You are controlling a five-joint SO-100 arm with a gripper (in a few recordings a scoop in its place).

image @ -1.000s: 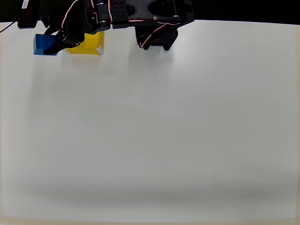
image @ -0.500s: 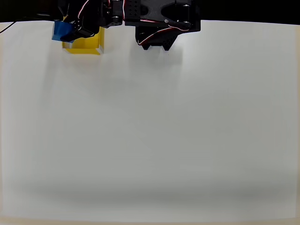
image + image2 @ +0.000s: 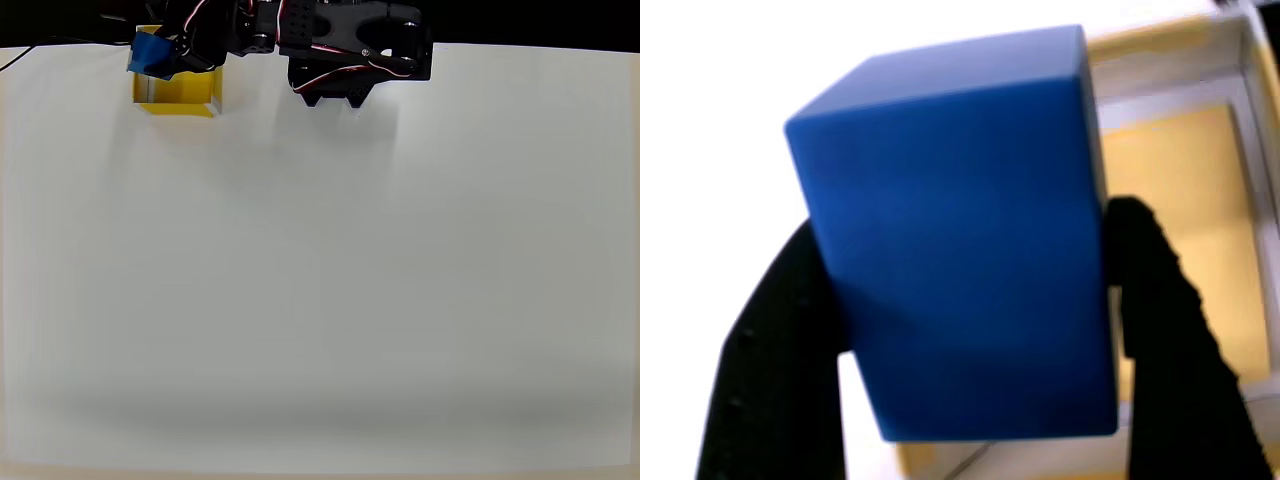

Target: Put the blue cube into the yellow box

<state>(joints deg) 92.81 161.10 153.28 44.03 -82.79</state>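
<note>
The blue cube (image 3: 150,52) hangs lifted over the left rim of the yellow box (image 3: 178,95), which sits at the far left corner of the white table (image 3: 320,280), seemingly carried there to be dropped inside. The gripper (image 3: 970,290) is clenched on it, one black finger (image 3: 775,340) against each side face.

In the overhead view we saw the box (image 3: 178,92) near the top left corner of the table (image 3: 320,300), with the arm's base (image 3: 345,60) to its right. The cube (image 3: 148,52) was held between the fingers of the gripper (image 3: 165,58) above the box's left edge. In the wrist view the cube (image 3: 960,240) was in front, and the box (image 3: 1185,190) lay behind it to the right.
</note>
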